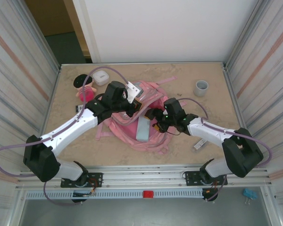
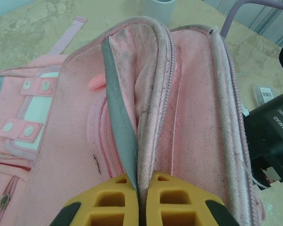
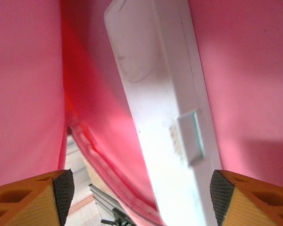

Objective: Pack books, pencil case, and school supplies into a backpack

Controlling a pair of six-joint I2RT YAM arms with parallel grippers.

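The pink backpack (image 1: pixel 132 134) lies in the middle of the table with its mouth held open. My left gripper (image 2: pixel 140 181) is shut on the rim of that opening, pinching the grey trim and zip edge; from above it (image 1: pixel 133 107) sits at the bag's upper left. The mint-green pencil case (image 1: pixel 143 128) pokes out of the bag. In the right wrist view the case (image 3: pixel 165 117) lies among pink fabric, and my right gripper (image 3: pixel 141 188) stands open around its near end. A white stick-shaped supply (image 1: pixel 198 143) lies on the table beside the right arm. The book is out of view.
A black-haired pink doll (image 1: pixel 85 89) and a small white box (image 1: pixel 101 76) sit at the back left. A grey cup (image 1: pixel 201 87) stands at the back right. Striped curtains close in both sides. Loose pink straps (image 1: pixel 162 81) trail behind the bag.
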